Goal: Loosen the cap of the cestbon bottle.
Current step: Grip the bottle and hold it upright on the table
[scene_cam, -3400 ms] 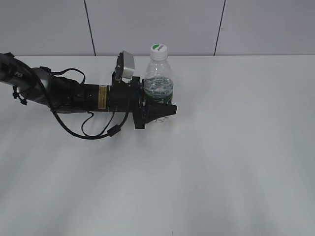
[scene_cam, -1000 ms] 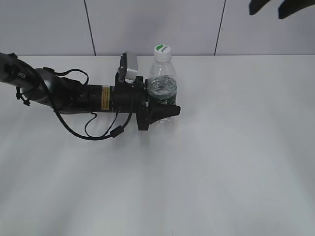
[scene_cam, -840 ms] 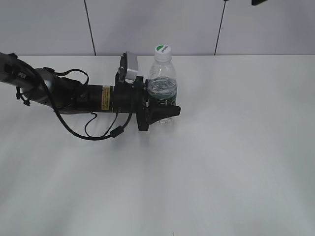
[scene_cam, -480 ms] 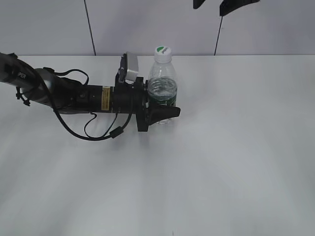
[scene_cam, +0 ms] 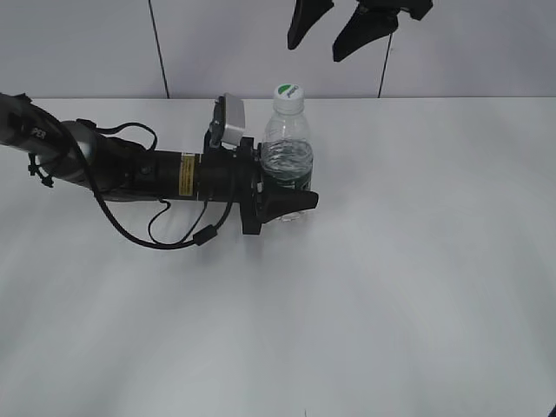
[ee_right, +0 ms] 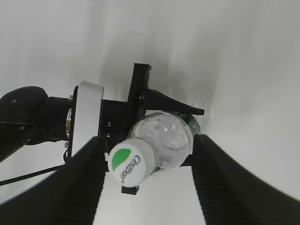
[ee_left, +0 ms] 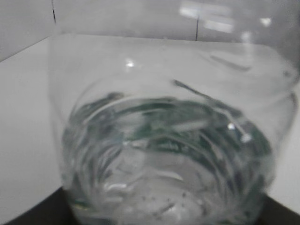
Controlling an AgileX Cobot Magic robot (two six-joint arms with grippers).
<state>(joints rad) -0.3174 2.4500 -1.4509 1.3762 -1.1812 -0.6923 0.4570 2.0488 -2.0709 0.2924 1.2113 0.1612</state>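
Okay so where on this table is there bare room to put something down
The white table is bare across its right half and along the whole near edge. It is crowded only at back left, where the black left arm lies across it, with the left gripper holding the small clear plastic water bottle.

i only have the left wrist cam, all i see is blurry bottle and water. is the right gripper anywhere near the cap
Observer: It is above it. In the exterior view the right gripper hangs open over the bottle, not touching the cap.
Operator: is it lined up
Observer: Roughly. In the right wrist view the cap sits between the two fingers, nearer the left finger in that picture.
Operator: and my grip on the bottle
Observer: The left gripper clamps the bottle low on its body, and the bottle stands upright on the table.
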